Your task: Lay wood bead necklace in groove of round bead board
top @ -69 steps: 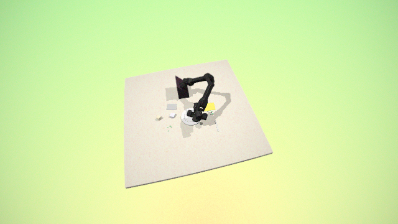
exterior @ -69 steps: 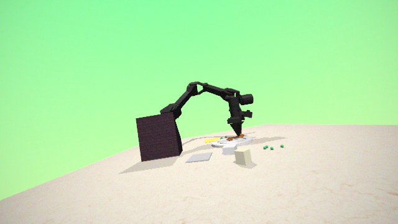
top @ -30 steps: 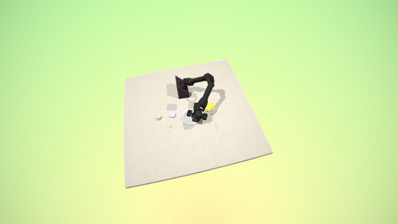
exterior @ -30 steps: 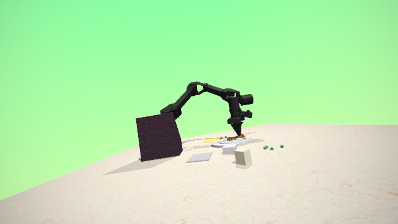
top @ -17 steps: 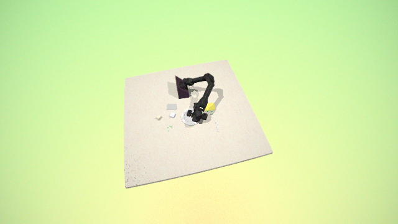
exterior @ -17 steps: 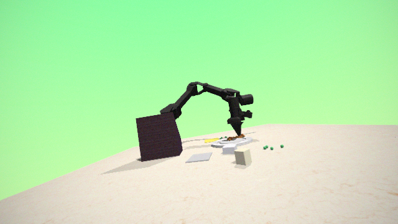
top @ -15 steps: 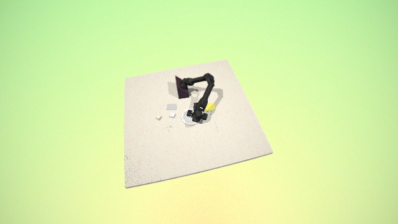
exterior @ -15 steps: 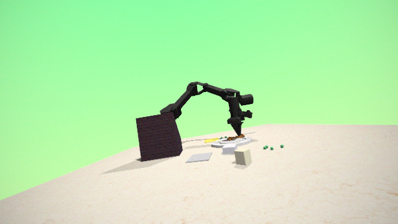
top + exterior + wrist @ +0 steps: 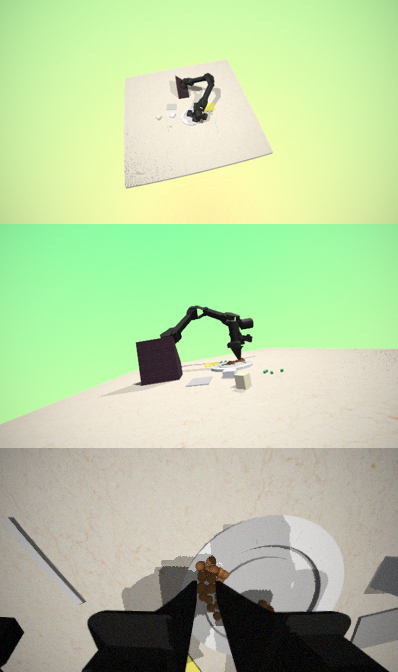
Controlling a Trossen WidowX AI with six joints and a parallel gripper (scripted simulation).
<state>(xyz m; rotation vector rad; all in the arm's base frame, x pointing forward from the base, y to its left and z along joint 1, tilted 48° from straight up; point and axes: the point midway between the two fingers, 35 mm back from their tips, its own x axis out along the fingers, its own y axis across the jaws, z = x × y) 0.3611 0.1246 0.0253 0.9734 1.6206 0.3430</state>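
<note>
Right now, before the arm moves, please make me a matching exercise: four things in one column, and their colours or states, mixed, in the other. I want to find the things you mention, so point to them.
Things:
1. wood bead necklace point(image 9: 191, 116) point(image 9: 242, 360) point(image 9: 213, 569)
2. round bead board point(image 9: 185, 121) point(image 9: 217, 368) point(image 9: 320, 538)
3. small loose balls point(image 9: 170, 126) point(image 9: 267, 370)
4. large block point(image 9: 181, 90) point(image 9: 157, 362) by the arm's foot

Colours or states:
A. green, scattered on the table
B. dark purple
C. brown, bunched up
D. whitish, with a ring-shaped groove

Right pairs: 1-C, 2-D, 3-A, 4-B
</note>
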